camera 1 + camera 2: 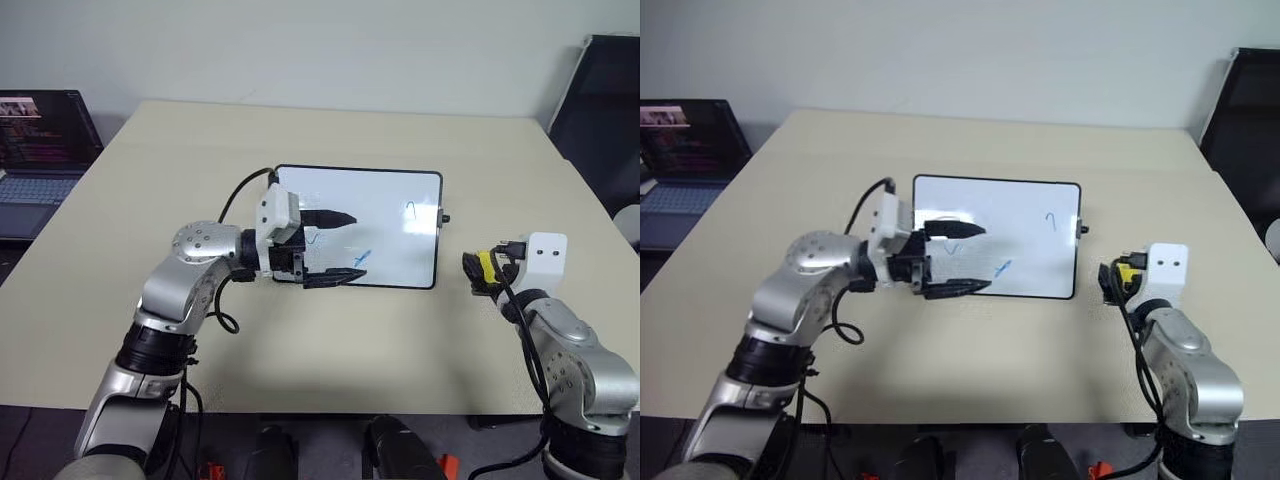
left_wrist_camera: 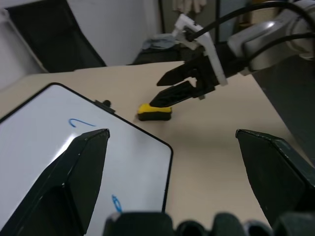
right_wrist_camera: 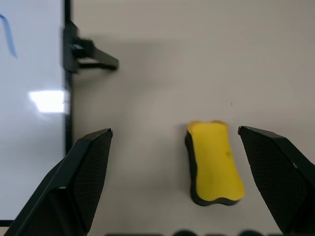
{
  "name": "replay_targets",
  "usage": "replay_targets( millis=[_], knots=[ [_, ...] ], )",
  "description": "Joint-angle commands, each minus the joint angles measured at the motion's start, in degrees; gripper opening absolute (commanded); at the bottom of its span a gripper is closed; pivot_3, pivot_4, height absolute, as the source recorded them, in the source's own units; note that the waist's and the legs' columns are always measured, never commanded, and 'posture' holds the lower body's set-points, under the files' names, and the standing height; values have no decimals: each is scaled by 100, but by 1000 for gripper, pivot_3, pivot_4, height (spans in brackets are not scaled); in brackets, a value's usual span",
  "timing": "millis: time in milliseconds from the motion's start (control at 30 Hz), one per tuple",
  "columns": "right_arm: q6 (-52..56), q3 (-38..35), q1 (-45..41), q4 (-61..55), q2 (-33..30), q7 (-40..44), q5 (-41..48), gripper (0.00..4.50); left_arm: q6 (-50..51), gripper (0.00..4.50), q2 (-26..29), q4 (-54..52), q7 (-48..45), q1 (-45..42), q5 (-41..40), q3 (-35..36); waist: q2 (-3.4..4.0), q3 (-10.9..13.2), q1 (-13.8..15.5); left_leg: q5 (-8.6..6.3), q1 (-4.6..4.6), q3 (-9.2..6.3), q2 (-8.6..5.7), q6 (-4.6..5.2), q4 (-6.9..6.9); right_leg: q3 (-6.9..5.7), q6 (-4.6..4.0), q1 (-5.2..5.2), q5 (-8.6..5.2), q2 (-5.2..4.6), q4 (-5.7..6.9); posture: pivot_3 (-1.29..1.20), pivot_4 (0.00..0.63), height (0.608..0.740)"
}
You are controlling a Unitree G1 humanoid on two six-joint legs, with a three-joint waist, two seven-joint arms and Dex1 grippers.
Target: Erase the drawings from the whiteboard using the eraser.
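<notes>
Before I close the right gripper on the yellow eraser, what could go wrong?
The small yellow eraser with the dark underside lies off-centre between the open right gripper's fingers, near one finger, so closing may push or twist it rather than grip it squarely. The open left gripper hangs over the glossy white black-framed whiteboard, above the blue marker drawings, and could block the wiping path.
</notes>
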Motion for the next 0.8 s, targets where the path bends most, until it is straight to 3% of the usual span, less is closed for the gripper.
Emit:
replay_targets(
  millis=[33, 333, 800],
  knots=[
    [-265, -23, -370, 555, -296, 176, -178, 4478, -69, 4500, -144, 66, -164, -387, 52, -67, 12, 11, -2, 0, -1, -1, 0, 0, 0, -2, 3, 0, 2, 0, 1, 0, 150, 740],
    [-800, -46, -723, 1609, -552, 505, -321, 4478, 47, 4500, -311, 37, -169, -549, 104, -30, 24, 18, 0, 0, -2, -3, -2, 1, 0, -2, 17, 2, 0, 0, 3, 0, 150, 740],
    [-1121, 7, -840, 2163, -496, 581, -463, 4478, 154, 4500, -261, -147, -122, -414, 101, 18, 30, 22, 0, 0, -1, -5, -4, 1, 2, -2, 20, 4, 0, 0, 6, 0, 150, 740]
  ],
)
